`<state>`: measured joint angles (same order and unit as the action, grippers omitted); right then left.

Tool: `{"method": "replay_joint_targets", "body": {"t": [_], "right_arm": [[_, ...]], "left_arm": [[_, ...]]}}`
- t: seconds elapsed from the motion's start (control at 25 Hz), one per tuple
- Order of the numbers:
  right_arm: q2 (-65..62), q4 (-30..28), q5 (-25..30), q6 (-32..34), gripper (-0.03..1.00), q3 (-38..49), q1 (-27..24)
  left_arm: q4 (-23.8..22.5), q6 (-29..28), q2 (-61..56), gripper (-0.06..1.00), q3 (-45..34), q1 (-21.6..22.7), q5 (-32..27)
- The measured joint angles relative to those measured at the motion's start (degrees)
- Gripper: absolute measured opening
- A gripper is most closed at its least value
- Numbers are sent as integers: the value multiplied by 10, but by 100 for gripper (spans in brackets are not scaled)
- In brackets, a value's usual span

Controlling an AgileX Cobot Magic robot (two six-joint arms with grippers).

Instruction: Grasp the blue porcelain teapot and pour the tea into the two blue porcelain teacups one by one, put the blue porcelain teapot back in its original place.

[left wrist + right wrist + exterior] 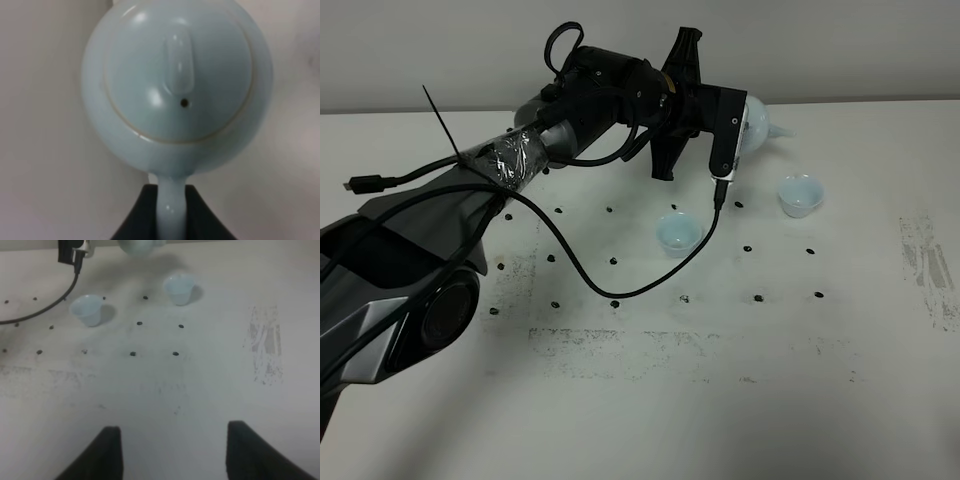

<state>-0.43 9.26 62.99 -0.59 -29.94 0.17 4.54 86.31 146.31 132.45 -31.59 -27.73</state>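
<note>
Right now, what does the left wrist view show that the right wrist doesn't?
Left wrist only: the blue porcelain teapot's lid, knob and vent hole; its handle pinched in the fingers of the left gripper. Right wrist only: both teacups, a black cable and the open right gripper. Both: the teapot, just its edge in the right wrist view.

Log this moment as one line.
left pincer: shut on teapot handle | right pincer: open, empty | teacups: both upright on table
</note>
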Motion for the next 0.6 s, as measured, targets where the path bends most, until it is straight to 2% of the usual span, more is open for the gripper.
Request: {"method": "replay_joint_targets", "body": {"t": [0.36, 0.6], "right_arm": [[0, 0, 0, 0, 49, 0, 0], [0, 0, 0, 0, 49, 0, 0]], "left_arm": [[-3, 4, 2, 8, 0, -9, 17], [-5, 26, 3, 8, 0, -13, 23]]}}
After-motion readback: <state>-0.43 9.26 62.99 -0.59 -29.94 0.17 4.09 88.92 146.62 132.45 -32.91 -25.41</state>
